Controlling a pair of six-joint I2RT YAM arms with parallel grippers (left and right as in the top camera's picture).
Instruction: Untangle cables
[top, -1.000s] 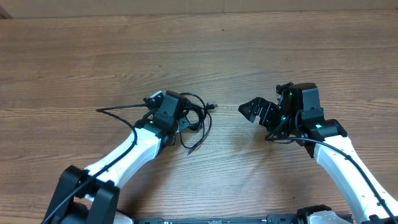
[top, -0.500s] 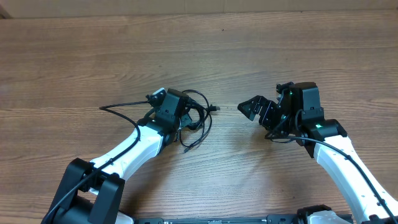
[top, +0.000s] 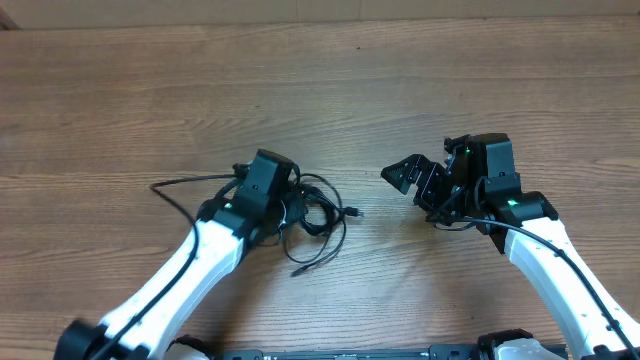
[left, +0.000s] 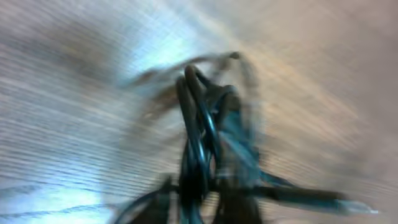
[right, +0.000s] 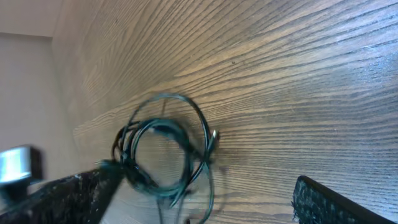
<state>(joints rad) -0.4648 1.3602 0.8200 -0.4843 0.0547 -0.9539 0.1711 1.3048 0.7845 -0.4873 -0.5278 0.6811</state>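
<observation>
The cables (top: 318, 218) are thin black cords bunched in a loose coil on the wooden table. One end trails left (top: 165, 185), and a small plug (top: 353, 212) points right. My left gripper (top: 280, 198) sits on the coil's left side, its fingertips hidden under the wrist. The left wrist view is smeared by motion. It shows the cables (left: 200, 134) bundled close in front, but not how the jaws stand. My right gripper (top: 418, 186) stands wide open to the right of the coil, holding nothing. In its own view the cables (right: 163, 148) lie ahead between its fingers (right: 59, 194).
The bare wooden table (top: 330, 90) stretches all round. Thicker black arm wires (top: 470, 222) loop beside the right wrist. A pale wall (right: 25, 81) borders the table's far side in the right wrist view.
My left arm has swung toward the near edge, and the cable coil has shifted down and slightly right with it. Its plug now lies lower. The right arm has stayed put.
</observation>
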